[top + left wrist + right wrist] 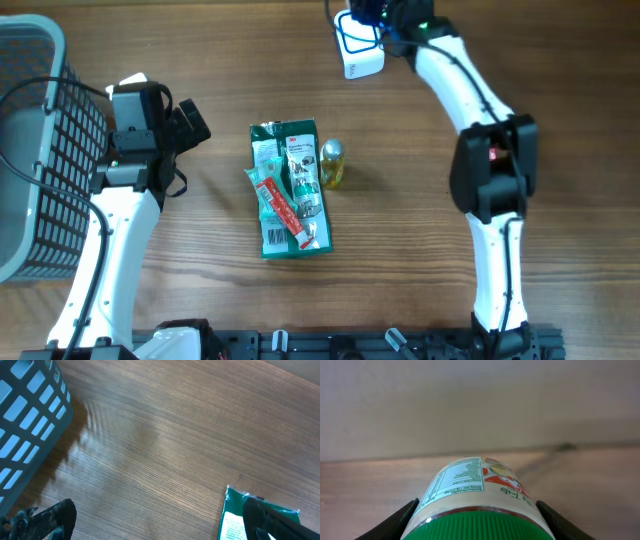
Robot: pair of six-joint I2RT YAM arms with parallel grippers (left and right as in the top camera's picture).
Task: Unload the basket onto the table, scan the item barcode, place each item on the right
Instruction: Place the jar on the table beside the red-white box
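Green-lidded jar (470, 485) is the thing we think we must scan. Our right pincer (480, 525) is half shut around it, up at twelve o'clock over the counter (560, 60). So the picking up looks done, and showing its stripes to a scanner is left. From above, a white thing with blue lines (362, 55) shows by that pincer; we cannot tell if it is the scanner. Our left pincer (190, 122), at nine o'clock, is wide open and holds nothing.

Shows matt, fine-grained wood on the desk (400, 250), glossy plastic film on the green packet (290, 190), smooth moulded plastic on the basket (40, 150), and a ribbed green plastic lid (480, 527) on the jar (465, 485).
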